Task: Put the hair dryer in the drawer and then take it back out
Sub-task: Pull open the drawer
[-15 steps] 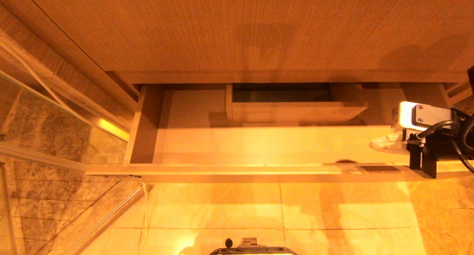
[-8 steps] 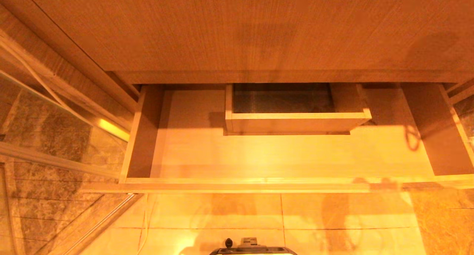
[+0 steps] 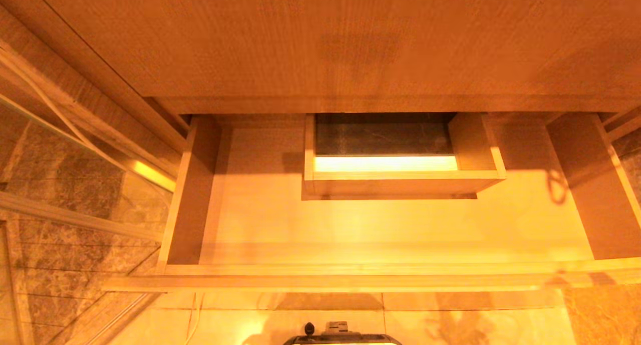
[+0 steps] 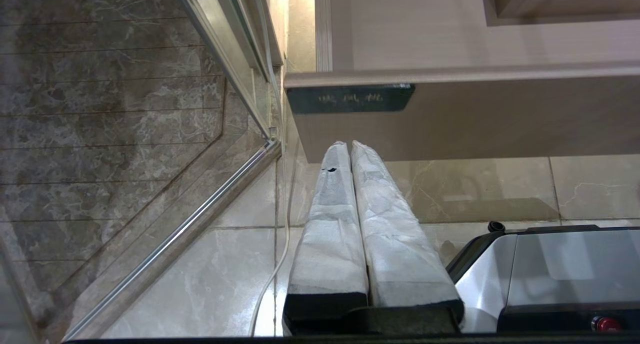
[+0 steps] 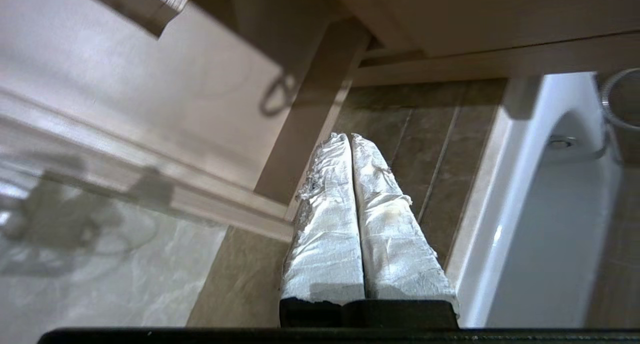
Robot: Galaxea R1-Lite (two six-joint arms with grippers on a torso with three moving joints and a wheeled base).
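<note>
The right hand (image 5: 351, 137) is gone from the head view's right edge, where it reached in a second ago — its wrapped fingers are pressed together on nothing, beside the drawer's side wall. The left hand (image 4: 350, 145) hangs parked below the drawer front, fingers together, empty. The drawer (image 3: 380, 277) stands pulled further out across mid-frame under the tabletop (image 3: 320, 39) — no hair dryer shows anywhere.

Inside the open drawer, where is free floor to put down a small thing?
The drawer floor is bare in a wide strip between the boxed cut-out and the front rail, and in a patch between the cut-out and the drawer's left wall. Room is narrower to the right of the cut-out. No hair dryer is visible.
</note>
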